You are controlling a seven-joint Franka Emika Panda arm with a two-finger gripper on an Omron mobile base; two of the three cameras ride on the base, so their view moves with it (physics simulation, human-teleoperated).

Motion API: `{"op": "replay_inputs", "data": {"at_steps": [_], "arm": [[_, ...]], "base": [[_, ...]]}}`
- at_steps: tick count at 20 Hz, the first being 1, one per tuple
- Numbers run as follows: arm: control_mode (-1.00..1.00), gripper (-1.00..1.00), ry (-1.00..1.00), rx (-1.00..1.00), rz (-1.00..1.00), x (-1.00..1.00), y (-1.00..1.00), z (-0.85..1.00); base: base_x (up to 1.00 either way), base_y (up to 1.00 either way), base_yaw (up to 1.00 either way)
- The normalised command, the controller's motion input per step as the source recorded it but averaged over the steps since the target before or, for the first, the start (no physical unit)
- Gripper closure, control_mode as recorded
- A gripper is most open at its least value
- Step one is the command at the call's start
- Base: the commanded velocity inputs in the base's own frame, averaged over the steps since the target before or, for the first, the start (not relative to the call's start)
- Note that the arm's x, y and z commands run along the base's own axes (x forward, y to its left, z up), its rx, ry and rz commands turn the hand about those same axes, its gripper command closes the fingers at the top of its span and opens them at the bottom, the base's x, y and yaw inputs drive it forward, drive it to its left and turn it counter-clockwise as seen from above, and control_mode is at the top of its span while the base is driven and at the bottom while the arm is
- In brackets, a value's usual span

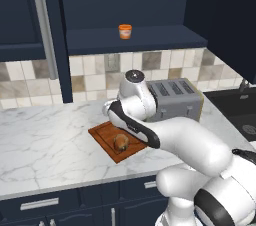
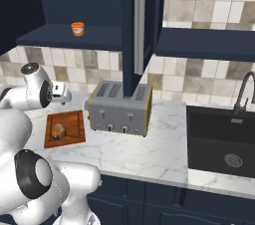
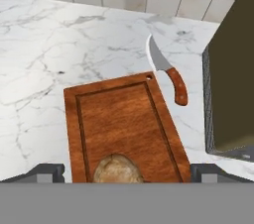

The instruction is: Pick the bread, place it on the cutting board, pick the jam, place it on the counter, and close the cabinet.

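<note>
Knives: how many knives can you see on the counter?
1. The knife lies flat on the marble counter, between the cutting board and the toaster. The toaster or the arm could hide more.

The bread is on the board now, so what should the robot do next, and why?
Probably lift the open fingers up toward the jam. The bread already lies on the cutting board, and the jam still sits on the open cabinet shelf.
</note>
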Motion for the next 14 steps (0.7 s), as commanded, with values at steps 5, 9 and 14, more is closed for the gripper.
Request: {"op": "replay_inputs", "data": {"at_steps": [5, 9, 14], "arm": [[-1.00, -1.00, -0.05, 0.00, 0.00, -0.09, -0.16, 0.52], [-1.00, -1.00, -0.01, 0.00, 0.00, -0.13, -0.15, 0.50], [-1.00, -1.00, -0.01, 0.00, 0.00, -0.10, -0.11, 0.51]], "base": [[0.00, 0.00, 0.00], [0.00, 0.00, 0.00], [0.00, 0.00, 0.00]]}}
